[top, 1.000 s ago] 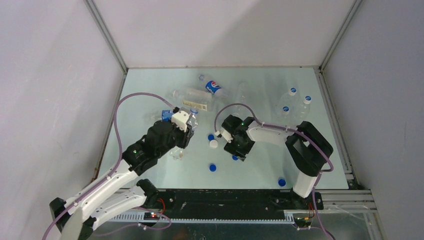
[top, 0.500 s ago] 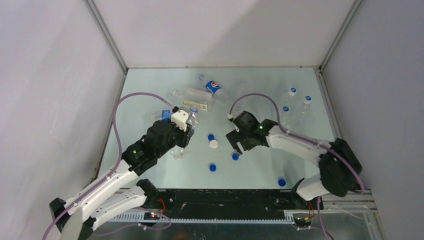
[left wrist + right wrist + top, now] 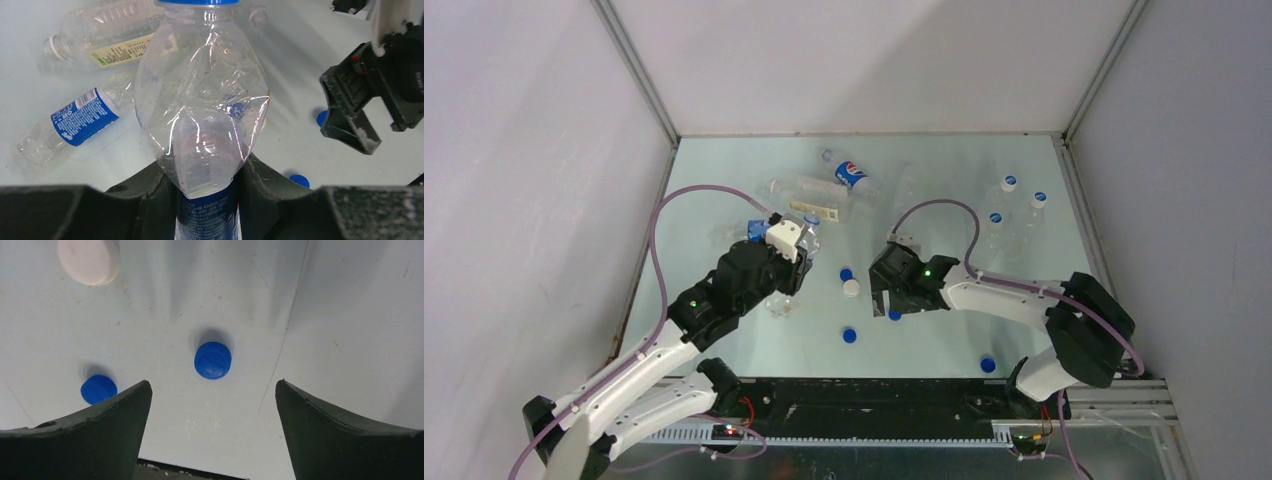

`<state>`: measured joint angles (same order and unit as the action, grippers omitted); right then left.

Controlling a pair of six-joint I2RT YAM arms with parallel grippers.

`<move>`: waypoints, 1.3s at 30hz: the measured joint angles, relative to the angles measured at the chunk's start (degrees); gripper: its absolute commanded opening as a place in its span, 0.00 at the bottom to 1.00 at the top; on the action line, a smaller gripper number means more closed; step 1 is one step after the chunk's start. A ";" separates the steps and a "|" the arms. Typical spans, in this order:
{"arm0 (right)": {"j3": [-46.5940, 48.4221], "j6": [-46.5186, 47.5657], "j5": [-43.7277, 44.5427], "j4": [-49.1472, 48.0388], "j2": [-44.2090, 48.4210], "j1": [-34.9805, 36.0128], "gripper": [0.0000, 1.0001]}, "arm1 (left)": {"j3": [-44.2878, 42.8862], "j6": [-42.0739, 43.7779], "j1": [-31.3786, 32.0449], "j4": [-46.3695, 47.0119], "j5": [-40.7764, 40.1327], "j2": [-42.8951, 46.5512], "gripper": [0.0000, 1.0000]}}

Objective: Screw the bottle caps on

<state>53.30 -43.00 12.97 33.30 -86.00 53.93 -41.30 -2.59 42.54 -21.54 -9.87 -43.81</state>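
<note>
Left fingers (image 3: 207, 202): They pinch the held bottle (image 3: 200, 95) from both sides, around its middle, at its blue label.
Held bottle: It is clear and a bit crushed in. It points away from the wrist, and a blue rim shows at its far end. It hangs over the left middle of the surface (image 3: 714, 180).
Left arm (image 3: 674, 330): It starts at the near left corner and slants up and to the right. The wrist is bent, so the fingers face the back of the surface.
Right fingers (image 3: 212, 387): They are spread wide apart and hold nothing. They point down at the surface.
Blue cap (image 3: 212, 360): It lies flat on the surface in the gap between the right fingers and touches neither one. In the top view it is near the middle, a bit toward the front.
Right arm (image 3: 1014, 295): It starts at the near right and folds at a big elbow on the right side. From there it runs low and long to the left, to the middle.
Other caps: A white cap (image 3: 89, 260) lies farther out and to the left. A second blue cap (image 3: 98, 389) lies close to one finger tip. One more, the lone cap (image 3: 987, 364), lies near the front right.
Lying bottles: A blue-label bottle (image 3: 82, 117) and a pale-label bottle (image 3: 107, 35) lie on their sides at the back.
Standing bottles (image 3: 1009, 200): Three stand close together at the back right, each with a blue top.
</note>
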 measured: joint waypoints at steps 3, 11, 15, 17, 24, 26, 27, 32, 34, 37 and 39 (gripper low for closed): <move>-0.02 -4.24 0.81 -1.11 -2.86 0.02 0.85 | 0.20 -0.04 0.00 0.09 0.00 0.00 0.23; 0.04 -10.27 1.27 -2.23 -8.70 0.11 0.71 | 1.25 -0.50 0.00 0.50 0.00 0.11 0.23; 1.27 -11.47 1.90 -2.12 -9.99 0.11 0.64 | 1.27 -0.55 0.00 0.87 0.02 0.17 0.23; 1.77 -11.89 2.32 -2.10 -10.54 0.11 0.60 | 1.44 -0.57 -0.02 1.27 0.02 0.28 0.23; 2.80 -12.72 2.73 -1.73 -11.47 0.11 0.43 | 2.19 -0.61 -0.04 1.66 0.02 0.26 0.23; 2.80 -13.05 2.73 -1.36 -11.47 0.11 0.39 | 2.19 -0.59 -0.04 1.75 0.04 0.13 0.23; 2.80 -13.22 2.73 -1.14 -11.47 0.13 0.38 | 2.19 -0.59 -0.04 1.75 0.04 0.00 0.23; 2.82 -14.03 2.71 -0.35 -11.43 0.61 0.19 | 2.19 -0.59 -0.07 1.73 0.11 -0.52 0.23; 2.82 -14.19 2.56 -0.11 -11.41 0.79 0.13 | 2.19 -0.59 -0.07 1.75 0.22 -0.55 0.23; 2.82 -14.10 2.36 0.00 -11.39 0.87 0.08 | 2.19 -0.57 -0.07 1.75 0.35 -0.55 0.23; 2.82 -13.66 2.14 -0.04 -11.37 0.87 0.06 | 2.19 -0.50 -0.09 1.86 0.57 -0.50 0.23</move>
<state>56.12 -56.66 15.11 33.26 -97.36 54.81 -39.11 -3.09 42.46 -19.68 -9.30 -44.31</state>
